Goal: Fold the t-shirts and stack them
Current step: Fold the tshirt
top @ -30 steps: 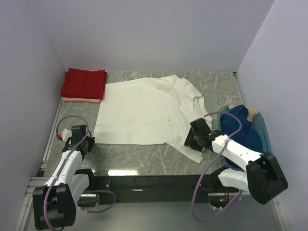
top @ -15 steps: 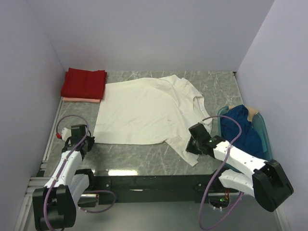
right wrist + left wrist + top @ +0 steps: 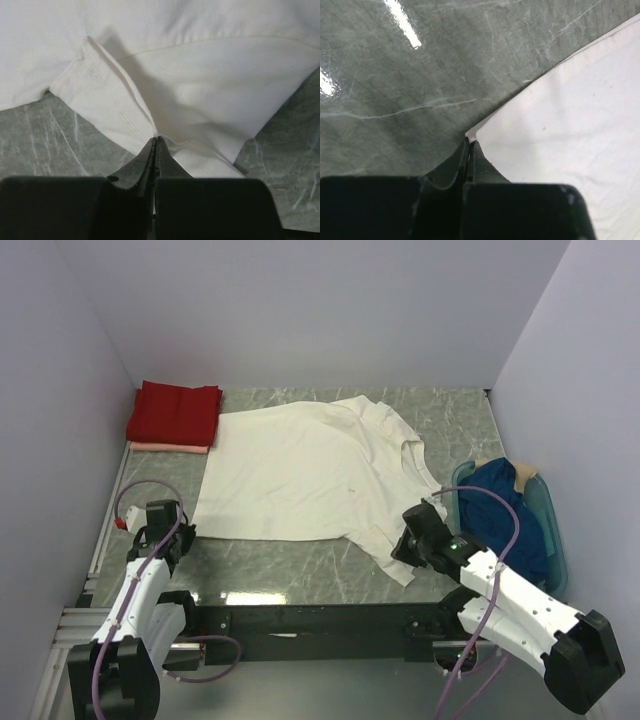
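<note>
At the tips of your right end effector (image 3: 155,141), the jaws are clenched on the sleeve hem of the cream-white t-shirt (image 3: 300,475), and the cloth bunches up into the pinch. Your left end effector (image 3: 470,146) is likewise clenched, with the near hem corner of the same shirt caught at its tips. The rest of that shirt lies spread flat ahead of and between the two, collar toward the right one. You have four t-shirts in all. Besides the spread one, a red t-shirt (image 3: 175,412) sits folded well ahead of the left end effector, resting on a pale pink t-shirt (image 3: 165,447) of which only the near edge peeks out. A dark blue t-shirt (image 3: 500,515) lies crumpled just to the right of the right end effector, inside the single teal basket (image 3: 549,510). A tan patch shows at the basket's far end, too small to tell what it is. The worktop (image 3: 300,565) is grey-green, marbled with pale veins, and glossy enough to catch light streaks. Plain lilac walls (image 3: 300,310) close it in on three sides.
</note>
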Motion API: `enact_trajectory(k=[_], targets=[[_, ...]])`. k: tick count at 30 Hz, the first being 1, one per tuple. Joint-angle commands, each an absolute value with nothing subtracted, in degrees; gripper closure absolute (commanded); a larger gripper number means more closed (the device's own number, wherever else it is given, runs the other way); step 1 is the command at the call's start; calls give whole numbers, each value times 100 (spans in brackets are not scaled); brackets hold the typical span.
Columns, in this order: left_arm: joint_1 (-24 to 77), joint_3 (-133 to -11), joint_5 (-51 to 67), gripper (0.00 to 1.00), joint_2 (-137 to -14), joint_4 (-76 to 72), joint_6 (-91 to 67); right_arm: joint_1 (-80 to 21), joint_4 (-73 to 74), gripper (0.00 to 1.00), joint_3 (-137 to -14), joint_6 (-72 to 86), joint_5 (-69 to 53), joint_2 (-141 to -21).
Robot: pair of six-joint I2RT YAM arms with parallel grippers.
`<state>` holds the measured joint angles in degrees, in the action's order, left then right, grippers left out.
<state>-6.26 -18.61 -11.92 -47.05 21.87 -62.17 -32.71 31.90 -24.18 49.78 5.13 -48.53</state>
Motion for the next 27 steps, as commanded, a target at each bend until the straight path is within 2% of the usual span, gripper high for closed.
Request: enact_trajectory(k=[1,7,12,18,27], targets=[[-606,-2030,-1354,99,-4579,2267,-6126,-3322,3585,100,-2443,5062,650,-4633],[-606,-2039,-1380,99,-4474,2320,-6187,-3349,4129,100,-2758,5089,922,-4149],[-606,-2311,-1126,99,-4701,1970,-6196,-3349,4148,100,-3338,4905,1028,-4411],[-309,-3286,-1379,99,-6008,1863,-6275,-3357,4596,100,-4972,4097,2161,-5938],[141,-5000,-1995,99,-7766,2258,-6407,-3164,4466,100,-6932,3156,2943,-8135]])
